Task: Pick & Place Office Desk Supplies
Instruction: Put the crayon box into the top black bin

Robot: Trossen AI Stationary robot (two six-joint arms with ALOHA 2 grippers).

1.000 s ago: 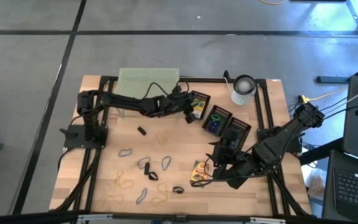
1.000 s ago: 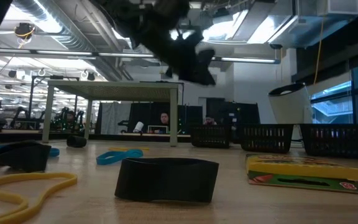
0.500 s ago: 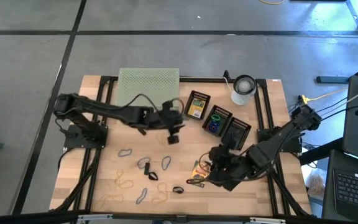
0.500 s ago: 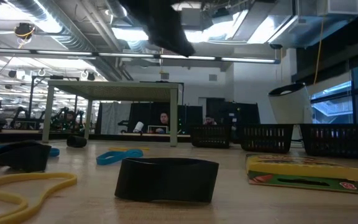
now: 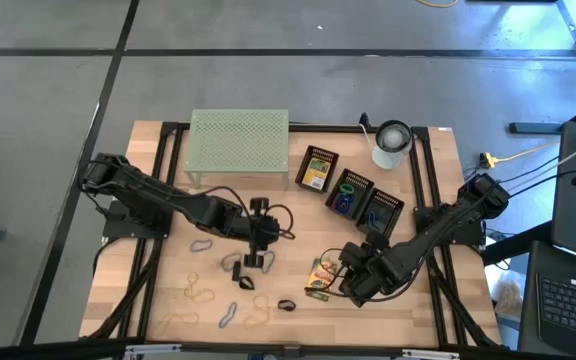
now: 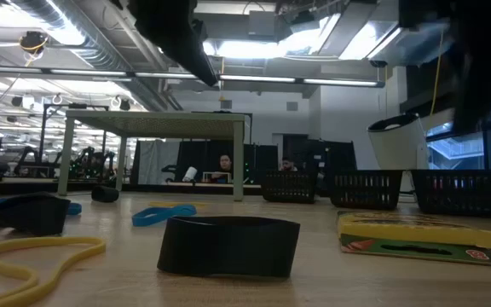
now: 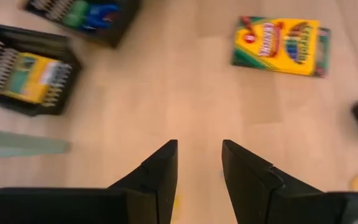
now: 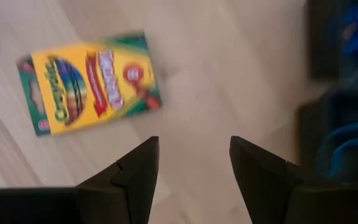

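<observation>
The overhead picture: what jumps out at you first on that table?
Two dark arms reach in from either side, each with an open, empty pincer: the left pincer over scattered rubber bands, the right pincer beside a yellow crayon box lying flat. Behind them stand a pale green perforated rack and three black trays.

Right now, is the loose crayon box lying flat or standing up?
Flat. The crayon box lies face up on the table, printed front showing.
</observation>
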